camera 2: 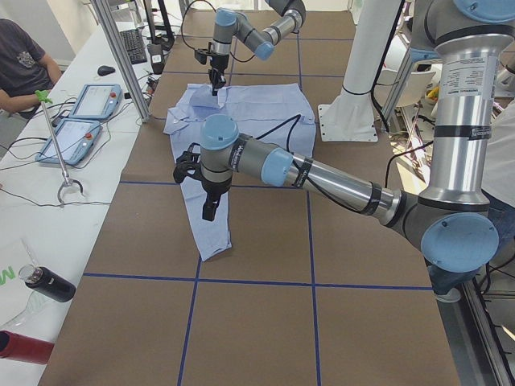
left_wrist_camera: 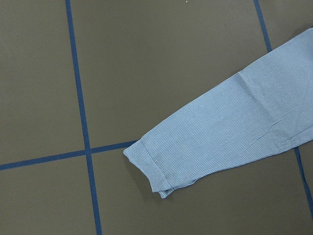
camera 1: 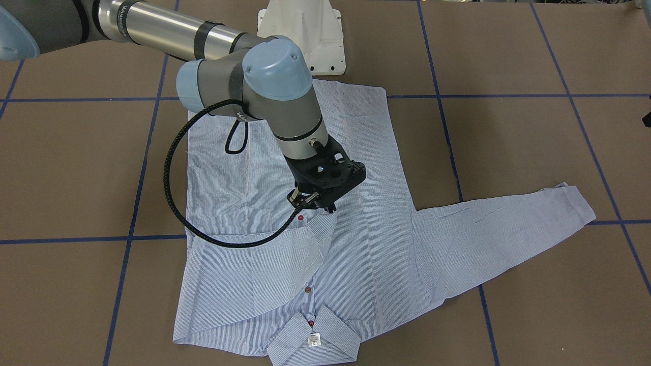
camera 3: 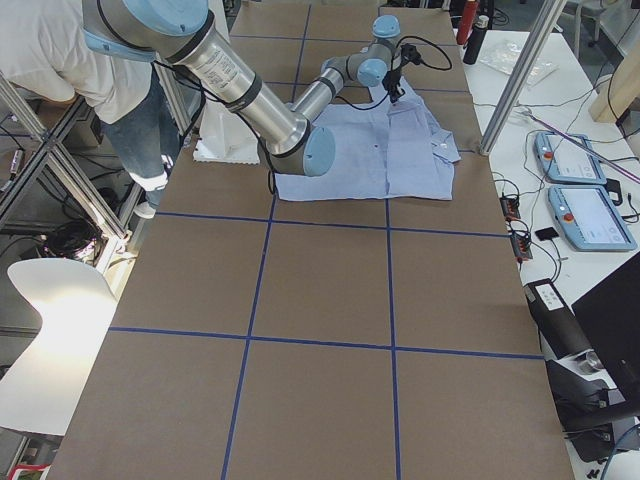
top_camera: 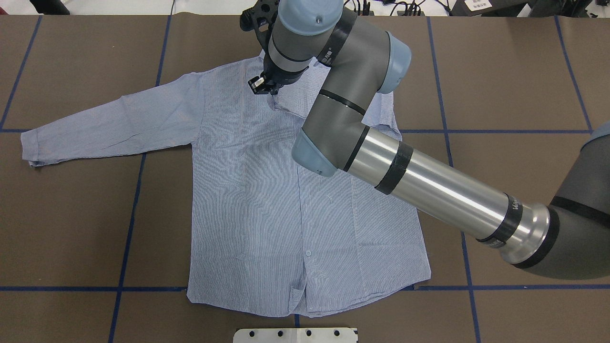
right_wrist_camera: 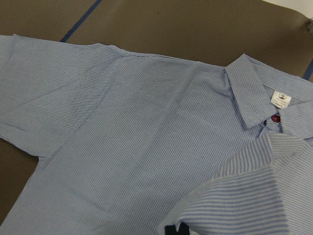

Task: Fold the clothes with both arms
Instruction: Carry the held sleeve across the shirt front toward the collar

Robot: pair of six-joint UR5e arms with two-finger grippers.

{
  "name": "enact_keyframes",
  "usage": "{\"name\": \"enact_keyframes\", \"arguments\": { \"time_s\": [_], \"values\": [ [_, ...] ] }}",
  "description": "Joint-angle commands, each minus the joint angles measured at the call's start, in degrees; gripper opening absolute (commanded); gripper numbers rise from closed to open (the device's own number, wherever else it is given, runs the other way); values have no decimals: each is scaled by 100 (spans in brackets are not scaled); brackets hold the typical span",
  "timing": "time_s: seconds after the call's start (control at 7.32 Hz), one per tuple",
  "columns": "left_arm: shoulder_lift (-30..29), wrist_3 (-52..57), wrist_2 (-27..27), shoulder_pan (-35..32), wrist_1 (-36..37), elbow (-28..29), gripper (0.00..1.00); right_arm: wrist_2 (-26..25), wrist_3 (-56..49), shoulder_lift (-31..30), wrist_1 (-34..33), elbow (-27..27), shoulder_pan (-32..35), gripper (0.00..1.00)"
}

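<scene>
Collar (camera 1: 313, 338) and small white neck label (camera 1: 314, 339) lie nearest in the front view, on the side of the shirt (camera 1: 366, 239) farthest from the robot. The shirt rests front up at mid-table (camera 1: 534, 61), hem toward the base.

The right gripper (camera 1: 311, 201) is well above the chest by a dark red button (camera 1: 300, 217), its fingers seemingly pinched on the end of the folded sleeve (camera 1: 254, 269), which slants across the front. The left gripper (camera 2: 211, 207) hovers over the spread sleeve (camera 1: 508, 229) near its cuff (left_wrist_camera: 151, 166); whether it is wide or narrow I cannot tell.

The cloth looks thin, limp and finely striped, and likely slides on the smooth brown covering. If the sleeve is let go from a height it could flop askew. A deep pinch might catch the front layer and drag it into wrinkles. The black cable (camera 1: 173, 203) loops low over the fold and could snag it. The long, tapering spread sleeve may twist if it is lifted by a single layer; its doubled cuff hem is the firmer hold
</scene>
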Motion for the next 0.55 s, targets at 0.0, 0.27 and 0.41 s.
{"name": "enact_keyframes", "arguments": {
  "time_s": [0.0, 0.27, 0.41],
  "values": [
    [-21, 4, 0, 0, 0, 29, 100, -340, 0, 276, 560, -730, -285, 0],
    [-38, 4, 9, 0, 0, 47, 100, -533, -9, 417, 562, -856, -400, 0],
    [-47, 4, 9, 0, 0, 47, 100, -630, -9, 427, 571, -856, -453, 0]
  ]
}}
